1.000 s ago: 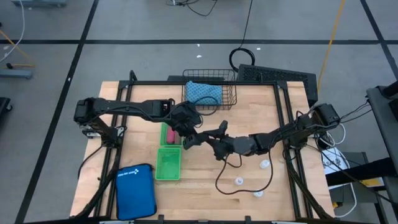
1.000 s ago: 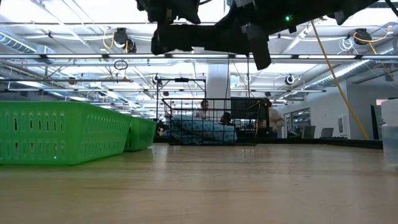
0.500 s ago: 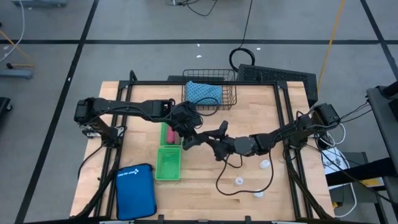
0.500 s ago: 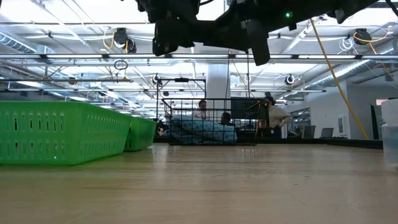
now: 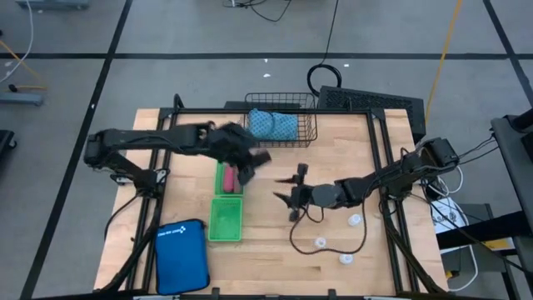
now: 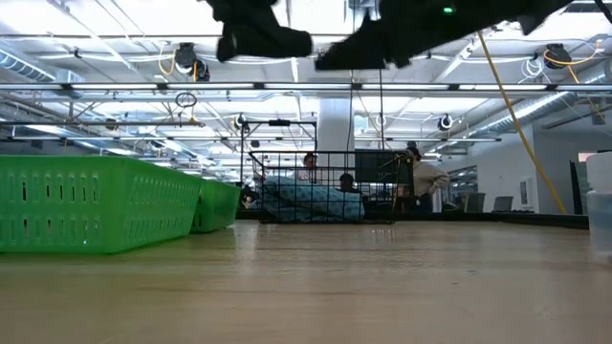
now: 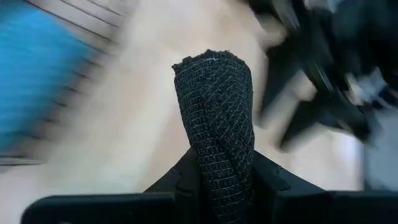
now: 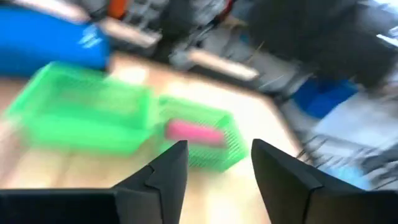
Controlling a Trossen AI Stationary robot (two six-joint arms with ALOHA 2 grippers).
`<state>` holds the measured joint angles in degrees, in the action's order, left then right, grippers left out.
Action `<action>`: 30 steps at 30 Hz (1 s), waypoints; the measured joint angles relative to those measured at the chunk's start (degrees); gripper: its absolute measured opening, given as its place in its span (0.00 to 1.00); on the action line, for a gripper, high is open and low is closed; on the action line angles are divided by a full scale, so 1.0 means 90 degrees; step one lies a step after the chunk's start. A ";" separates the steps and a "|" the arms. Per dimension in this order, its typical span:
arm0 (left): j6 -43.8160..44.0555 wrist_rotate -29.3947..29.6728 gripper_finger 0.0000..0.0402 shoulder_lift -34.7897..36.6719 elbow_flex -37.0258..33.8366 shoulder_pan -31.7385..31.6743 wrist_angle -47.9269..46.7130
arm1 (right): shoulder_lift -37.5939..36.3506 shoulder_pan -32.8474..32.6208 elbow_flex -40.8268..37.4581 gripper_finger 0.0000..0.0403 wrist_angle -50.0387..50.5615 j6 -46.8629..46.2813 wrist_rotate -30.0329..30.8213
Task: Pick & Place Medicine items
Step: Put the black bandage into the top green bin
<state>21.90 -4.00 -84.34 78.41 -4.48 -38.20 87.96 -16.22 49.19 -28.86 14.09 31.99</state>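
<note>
Over the green trays (image 5: 226, 218), left gripper (image 7: 214, 155) is clamped on the black piece (image 7: 216, 118). Right gripper (image 8: 214, 163) at mid-table has jaws apart, empty. Both wrist views are motion-blurred; pink piece (image 8: 193, 131) lies in a tray.

We saw a black piece (image 7: 214, 124) of rough, matt woven cloth. The surface (image 5: 333, 267) was pale, smooth wood with visible grain. Two green baskets (image 5: 225, 218) looked like slotted, slightly glossy plastic, and the dark basket (image 5: 283, 117) was thin metal wire, holding blue patterned cloth (image 5: 271, 125).
</note>
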 joint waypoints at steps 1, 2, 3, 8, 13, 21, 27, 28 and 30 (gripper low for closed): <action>0.0077 0.0370 0.18 0.0137 0.0020 0.0014 -0.0173 | -0.0117 -0.0005 -0.0023 0.44 0.0309 -0.0181 -0.0117; 0.0177 0.0788 0.18 0.0283 0.0021 0.0037 -0.0439 | -0.0267 0.0029 -0.0032 0.46 0.0467 -0.0322 -0.0192; 0.0326 0.1209 0.18 0.0420 0.0006 0.0083 -0.0733 | -0.0414 0.0081 -0.0015 0.47 0.0498 -0.0434 -0.0239; 0.1515 0.3319 0.18 0.0964 -0.0161 0.0568 -0.1629 | -0.1194 0.0176 -0.0112 0.55 0.1107 -0.0529 -0.0252; 0.3335 0.4423 0.19 0.1477 -0.1186 0.1056 -0.1876 | -0.2062 0.0301 -0.0559 0.56 0.1094 -0.0472 -0.0188; 0.5636 0.4183 0.19 0.1777 -0.3404 0.1100 -0.0500 | -0.2822 0.0380 -0.1431 0.54 0.0152 -0.0429 -0.0217; 0.5824 0.3633 0.19 0.1440 -0.4465 0.1084 0.1870 | -0.2843 0.0380 -0.1877 0.54 -0.0634 -0.0245 -0.0224; 0.5889 0.3559 0.19 0.1371 -0.4546 0.1087 0.2062 | -0.2841 0.0378 -0.1892 0.53 -0.0618 -0.0259 -0.0224; 0.6058 0.3434 0.19 0.1240 -0.4609 0.1084 0.2119 | -0.2841 0.0376 -0.1897 0.53 -0.0613 -0.0303 -0.0229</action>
<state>76.42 26.91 -73.18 36.93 5.28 -19.12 62.39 -12.84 32.12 -34.38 11.36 29.93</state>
